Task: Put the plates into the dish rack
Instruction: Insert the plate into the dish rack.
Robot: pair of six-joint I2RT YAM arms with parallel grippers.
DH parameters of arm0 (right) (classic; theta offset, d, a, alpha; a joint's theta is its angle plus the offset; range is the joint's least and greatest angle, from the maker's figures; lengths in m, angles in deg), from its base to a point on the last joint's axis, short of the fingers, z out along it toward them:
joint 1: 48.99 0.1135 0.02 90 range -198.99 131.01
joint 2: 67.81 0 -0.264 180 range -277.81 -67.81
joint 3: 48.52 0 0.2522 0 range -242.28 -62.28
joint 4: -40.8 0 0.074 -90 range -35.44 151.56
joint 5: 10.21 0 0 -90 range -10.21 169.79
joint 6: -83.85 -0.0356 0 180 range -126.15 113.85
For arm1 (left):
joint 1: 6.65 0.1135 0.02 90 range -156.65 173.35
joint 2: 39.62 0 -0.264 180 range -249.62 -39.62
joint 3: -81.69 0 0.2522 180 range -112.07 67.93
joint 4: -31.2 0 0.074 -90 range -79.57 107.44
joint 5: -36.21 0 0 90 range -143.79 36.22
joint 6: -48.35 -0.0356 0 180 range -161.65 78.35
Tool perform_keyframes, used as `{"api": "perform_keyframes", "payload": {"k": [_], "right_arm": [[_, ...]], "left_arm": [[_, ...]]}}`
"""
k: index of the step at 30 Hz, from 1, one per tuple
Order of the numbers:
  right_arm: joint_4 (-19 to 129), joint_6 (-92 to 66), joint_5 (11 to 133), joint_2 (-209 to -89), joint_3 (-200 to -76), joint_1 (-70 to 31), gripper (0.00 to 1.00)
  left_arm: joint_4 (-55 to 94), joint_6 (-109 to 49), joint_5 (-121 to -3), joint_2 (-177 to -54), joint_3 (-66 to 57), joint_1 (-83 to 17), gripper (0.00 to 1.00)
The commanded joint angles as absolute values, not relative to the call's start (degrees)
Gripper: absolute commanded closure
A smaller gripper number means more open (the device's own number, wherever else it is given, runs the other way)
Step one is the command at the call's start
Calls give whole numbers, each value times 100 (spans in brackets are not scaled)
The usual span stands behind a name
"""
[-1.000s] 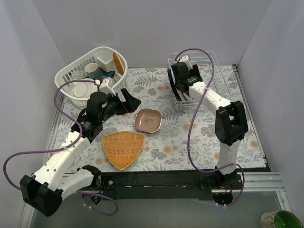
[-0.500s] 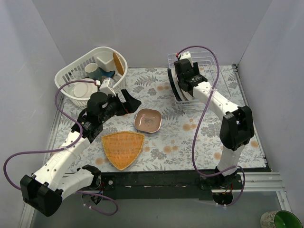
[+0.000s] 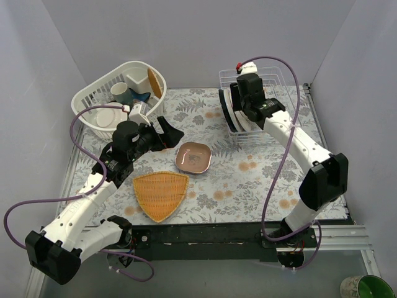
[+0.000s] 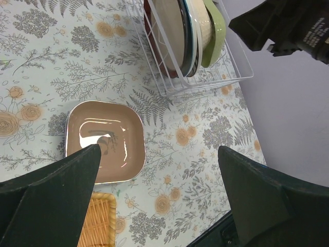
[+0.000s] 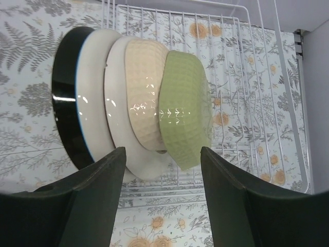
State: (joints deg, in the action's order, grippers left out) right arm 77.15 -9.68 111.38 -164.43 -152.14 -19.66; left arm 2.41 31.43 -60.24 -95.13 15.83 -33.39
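The white wire dish rack (image 3: 273, 93) stands at the back right and holds several plates on edge: a dark plate (image 5: 66, 123), a white round plate (image 5: 92, 98), a cream dish (image 5: 146, 92) and a pale green dish (image 5: 185, 113). My right gripper (image 5: 162, 152) hovers open and empty just above them, and it also shows in the top view (image 3: 245, 105). A rounded-square dish with a lilac rim and brown inside (image 3: 193, 157) lies flat on the table, also in the left wrist view (image 4: 104, 141). My left gripper (image 3: 170, 131) is open and empty, above and to the left of that dish.
An orange woven triangular tray (image 3: 160, 194) lies near the front, just below the dish. A white slotted oval basket (image 3: 93, 93) with cups and a plain white plate sits at the back left. Grey walls close the back and both sides.
My right gripper has drawn back over the rack away from the plates, and its elbow has swung out to the right. The left arm has stayed still.
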Motion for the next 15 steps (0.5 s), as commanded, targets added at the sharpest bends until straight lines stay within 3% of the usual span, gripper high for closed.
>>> {"api": "perform_keyframes", "payload": {"k": [1, 12, 15], "right_arm": [[7776, -1229, 10528, -15764, -15219, -1945, 32], [8409, -1599, 9517, -14288, -14500, -1928, 32], [8470, -1643, 9560, -13901, -14209, -1937, 30]], "left_arm": [[170, 3095, -5880, -9411, 1607, -3310, 2], [74, 2804, -5449, -10307, 1818, -3319, 2], [100, 2822, -5186, -10685, 1818, -3328, 7]]}}
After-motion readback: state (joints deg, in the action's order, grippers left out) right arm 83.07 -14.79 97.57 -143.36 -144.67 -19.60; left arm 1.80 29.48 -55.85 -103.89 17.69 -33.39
